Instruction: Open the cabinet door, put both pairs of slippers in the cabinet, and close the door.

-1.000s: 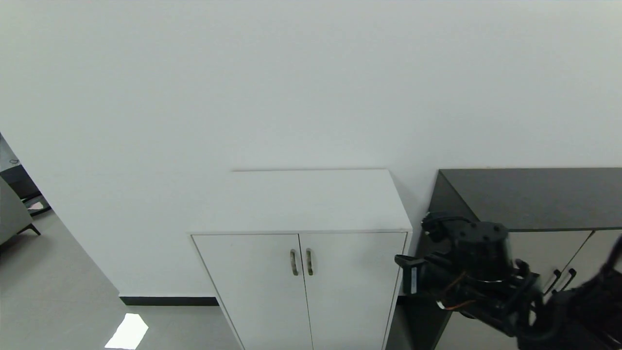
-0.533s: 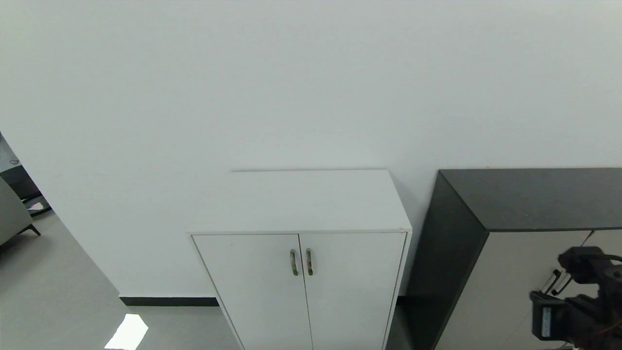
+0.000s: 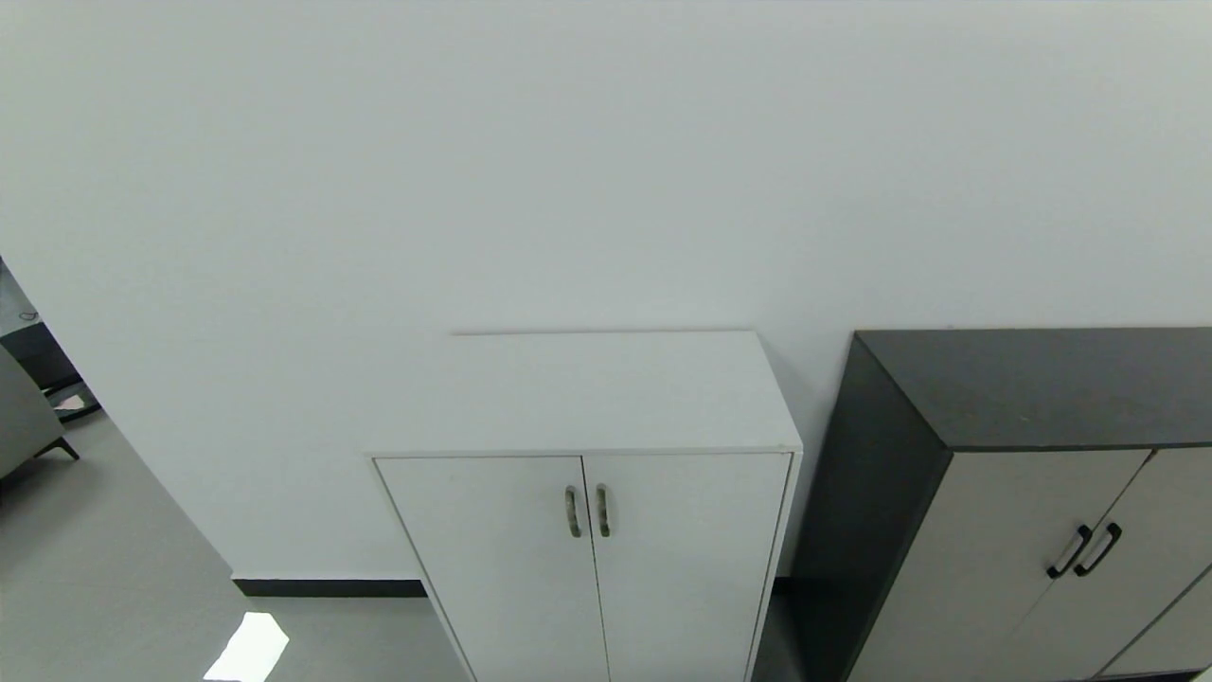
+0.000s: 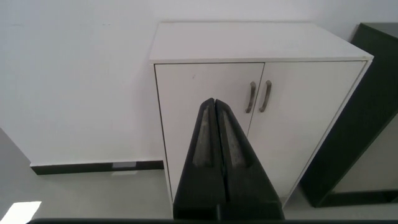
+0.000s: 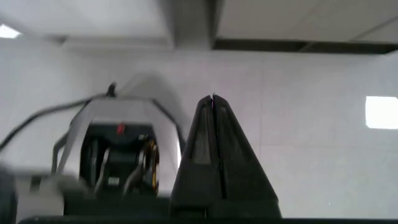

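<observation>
**3 cameras, 1 shared cabinet**

The white 2-door cabinet (image 3: 587, 398) is viewed by the head camera from above and in front, angled forward and down, with the white wall (image 3: 606, 170) behind and a black-topped cabinet (image 3: 1032, 384) alongside. The white front, its paired metal handles (image 3: 572, 511) and a sliver of the black-topped cabinet are shared by the left wrist camera, set lower and seemingly nearer. The right wrist camera is turned elsewhere, onto a pale seamed surface (image 5: 298, 93); floor or ceiling cannot be told.

White two-door cabinet (image 3: 587, 530) stands upright, apparently shut.
</observation>
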